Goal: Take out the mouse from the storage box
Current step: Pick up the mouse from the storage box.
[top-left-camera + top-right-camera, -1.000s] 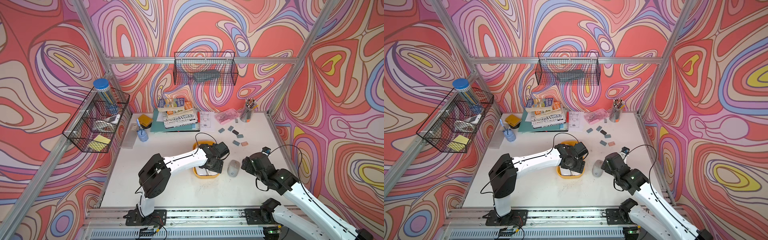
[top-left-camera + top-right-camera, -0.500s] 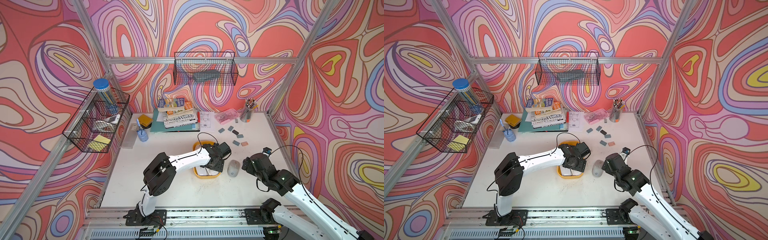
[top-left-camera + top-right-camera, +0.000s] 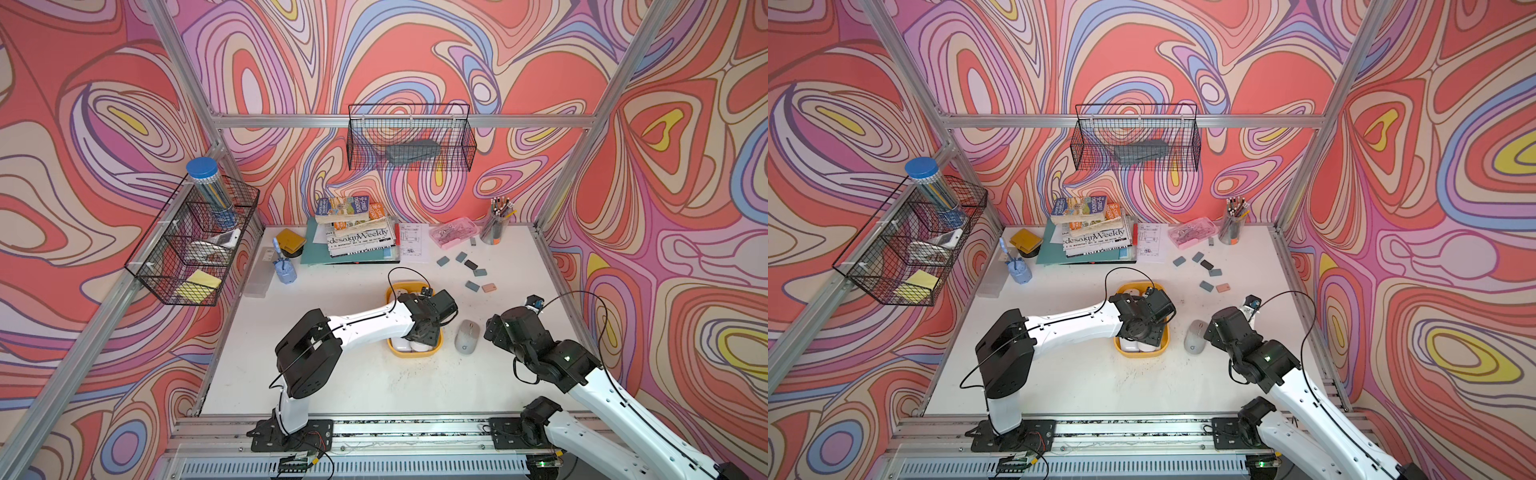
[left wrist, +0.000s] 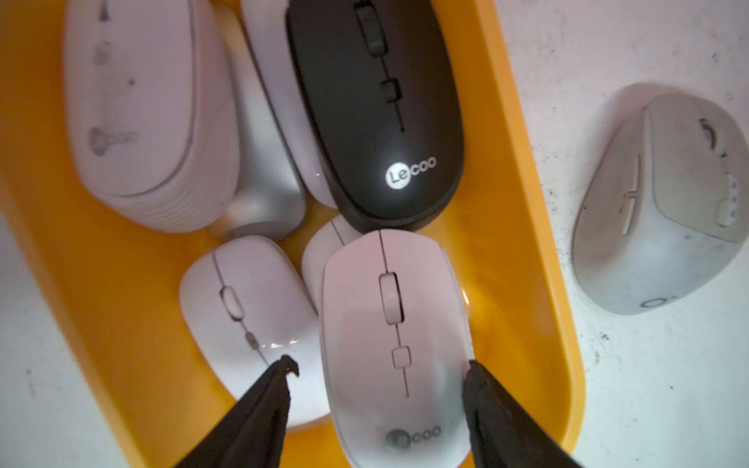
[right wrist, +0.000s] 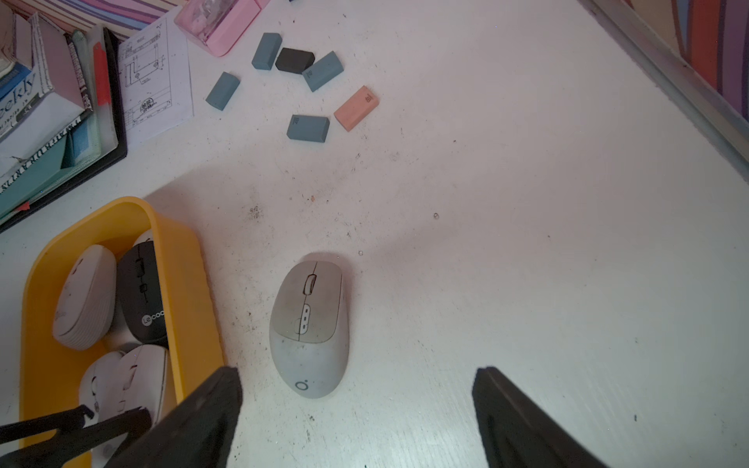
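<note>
The yellow storage box sits mid-table and holds several mice. In the left wrist view its wall surrounds a black mouse and white ones. My left gripper reaches down into it, astride a white Lecoo mouse. One finger lies against the mouse's side. The other finger stands a small gap off it, over a neighbouring white mouse. A grey mouse lies on the table beside the box. My right gripper hangs open and empty just to the right of it.
Several small erasers lie scattered beyond the grey mouse. Along the back stand a pink case, a pencil cup, a stack of books and magazines and a blue holder. Black wire baskets hang on the walls.
My left gripper's jaws have drawn in around the white mouse inside the box. The right arm and the grey mouse have stayed where they were.
</note>
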Motion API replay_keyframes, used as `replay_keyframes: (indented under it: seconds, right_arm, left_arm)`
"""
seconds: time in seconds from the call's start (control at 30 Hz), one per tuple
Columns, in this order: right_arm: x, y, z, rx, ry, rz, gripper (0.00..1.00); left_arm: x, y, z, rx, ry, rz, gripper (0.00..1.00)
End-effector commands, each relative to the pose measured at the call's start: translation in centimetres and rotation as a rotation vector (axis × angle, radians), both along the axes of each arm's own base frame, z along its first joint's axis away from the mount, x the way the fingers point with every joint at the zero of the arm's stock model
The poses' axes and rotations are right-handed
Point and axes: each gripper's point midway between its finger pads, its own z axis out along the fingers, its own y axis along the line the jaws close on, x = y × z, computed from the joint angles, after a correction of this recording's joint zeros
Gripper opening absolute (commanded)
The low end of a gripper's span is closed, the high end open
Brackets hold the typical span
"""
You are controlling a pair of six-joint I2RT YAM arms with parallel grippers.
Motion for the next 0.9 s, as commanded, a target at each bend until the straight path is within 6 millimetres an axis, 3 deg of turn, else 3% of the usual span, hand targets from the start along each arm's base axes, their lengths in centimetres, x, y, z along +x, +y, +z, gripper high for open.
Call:
replay_keyframes:
  seconds: [0.0,0.13,0.4,0.53,0.7,0.87]
  right_arm:
    - [-0.3,-0.5,-0.2,-0.017,0.0,-0.006,0.91]
    - [-0.3,-0.5,-0.2,-0.016,0.0,-0.007,0.91]
    - [-0.2,-0.6,-0.2,-0.023,-0.001,-0.009,0.91]
    - [-0.2,-0.6,-0.2,-0.027,-0.001,-0.008,0.93]
    - [0.0,-0.5,-0.2,-0.034,-0.001,0.0,0.94]
    - [0.1,-0.4,-0.3,-0.041,0.001,0.008,0.95]
  left_arm:
    - [0.3,2.5,0.9,0.079,-0.045,0.018,0.69]
    - [0.2,2.9,1.4,0.077,-0.055,0.016,0.72]
    - [-0.5,-0.1,3.1,-0.069,-0.007,-0.029,0.86]
    - [-1.7,-1.6,2.1,-0.108,0.082,-0.083,0.91]
    - [-1.7,-0.4,0.1,-0.002,0.109,-0.069,0.93]
    - [-1.5,-0.2,-0.6,0.02,0.109,-0.056,0.99]
